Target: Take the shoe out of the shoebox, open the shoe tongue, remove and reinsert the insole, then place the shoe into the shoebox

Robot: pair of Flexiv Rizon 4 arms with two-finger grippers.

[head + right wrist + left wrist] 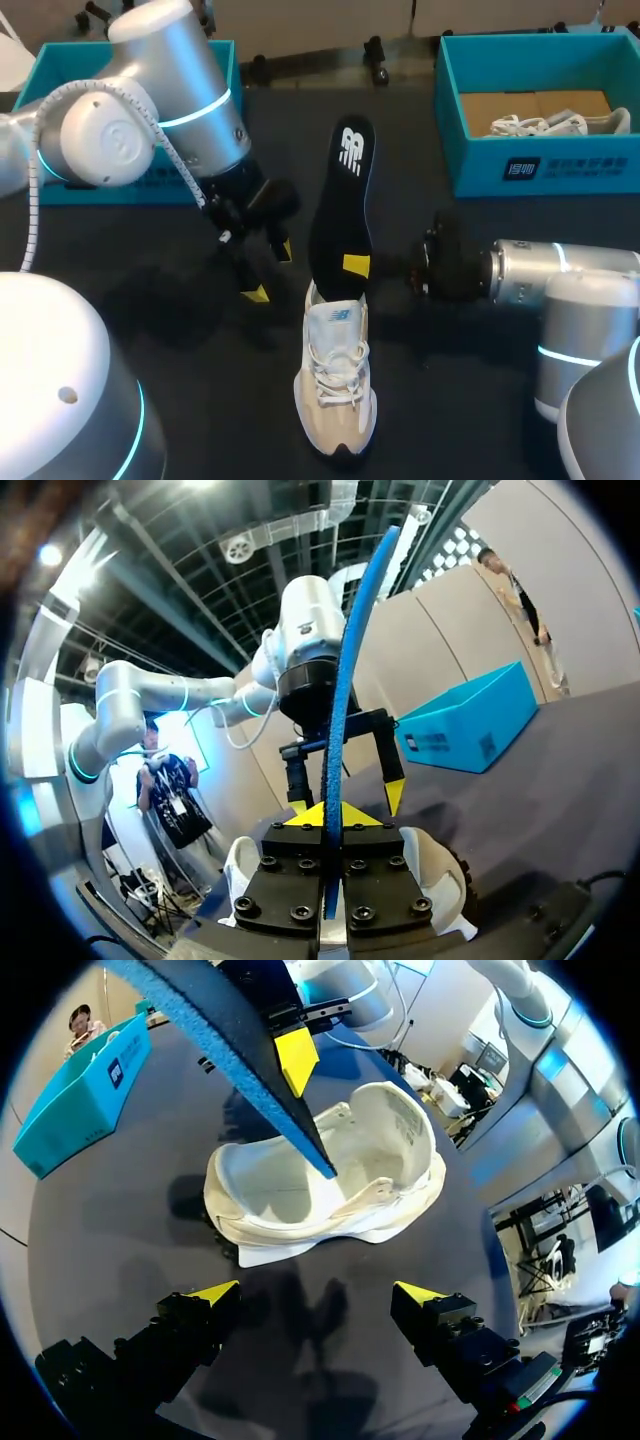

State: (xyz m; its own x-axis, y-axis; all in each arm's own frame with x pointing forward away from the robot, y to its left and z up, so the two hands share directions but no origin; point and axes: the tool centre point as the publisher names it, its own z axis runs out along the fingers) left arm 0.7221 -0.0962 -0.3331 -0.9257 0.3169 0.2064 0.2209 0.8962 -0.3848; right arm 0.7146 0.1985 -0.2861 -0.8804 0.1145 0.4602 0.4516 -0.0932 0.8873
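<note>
The table [220, 420] is overlooked from above and behind; the shoe [337, 380] is shared by 2 close, low, opposed wrist views.

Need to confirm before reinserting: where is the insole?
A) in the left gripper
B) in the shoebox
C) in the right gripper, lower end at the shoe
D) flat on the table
C: the right gripper is shut on the insole, its lower end at the shoe opening.
</note>
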